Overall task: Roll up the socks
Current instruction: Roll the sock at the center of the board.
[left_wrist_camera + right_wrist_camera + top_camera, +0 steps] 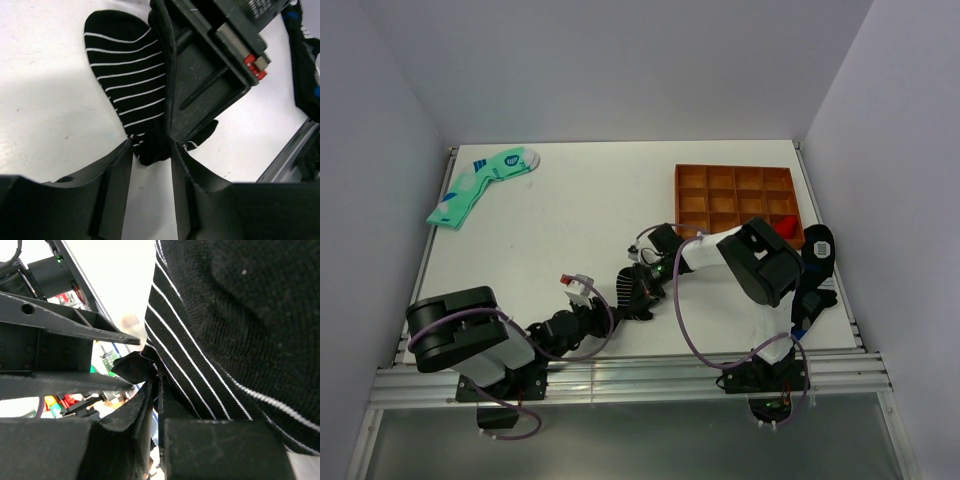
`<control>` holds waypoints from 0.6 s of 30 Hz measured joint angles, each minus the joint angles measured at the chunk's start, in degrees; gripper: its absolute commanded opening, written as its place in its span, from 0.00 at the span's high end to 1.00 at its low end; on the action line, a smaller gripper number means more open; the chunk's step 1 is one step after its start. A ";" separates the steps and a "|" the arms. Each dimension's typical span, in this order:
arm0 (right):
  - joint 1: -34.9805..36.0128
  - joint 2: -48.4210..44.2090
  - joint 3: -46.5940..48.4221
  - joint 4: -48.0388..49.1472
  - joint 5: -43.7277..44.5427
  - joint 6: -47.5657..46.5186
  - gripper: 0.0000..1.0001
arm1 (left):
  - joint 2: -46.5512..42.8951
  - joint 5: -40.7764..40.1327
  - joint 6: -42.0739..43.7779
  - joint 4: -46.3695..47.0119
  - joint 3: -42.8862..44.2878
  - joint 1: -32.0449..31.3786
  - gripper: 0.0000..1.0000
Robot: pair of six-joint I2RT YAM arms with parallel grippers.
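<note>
The black socks with thin white stripes (638, 292) lie near the table's front middle, between my two grippers. In the left wrist view the striped sock (125, 75) stretches away from me, and my left gripper (152, 146) is closing on its bunched dark end between its fingertips. My right gripper (642, 276) reaches in from the right; its black body (205, 65) covers the sock's right side. In the right wrist view the right gripper (159, 377) is shut on a thin edge of the striped sock (210, 340), which fills the upper right.
A pair of mint-green socks with blue marks (480, 185) lies at the back left. An orange compartment tray (735, 200) with a red item (787, 226) stands at the back right. A dark object (817, 250) sits by the right arm. The table's front rail (620, 375) is close.
</note>
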 measured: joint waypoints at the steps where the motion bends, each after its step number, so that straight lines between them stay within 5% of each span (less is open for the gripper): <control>1: 0.00 0.00 0.00 0.02 0.00 0.00 0.90 | 0.17 -0.07 -0.02 -0.37 0.00 0.00 0.59; 8: 0.00 0.00 -0.42 0.90 -0.22 0.00 0.90 | 0.74 -1.01 -0.07 -2.71 0.00 -0.02 0.68; 18: -0.31 -0.17 -2.86 5.46 -1.79 0.07 0.90 | -0.57 -1.33 -0.50 -9.60 2.91 -0.20 1.00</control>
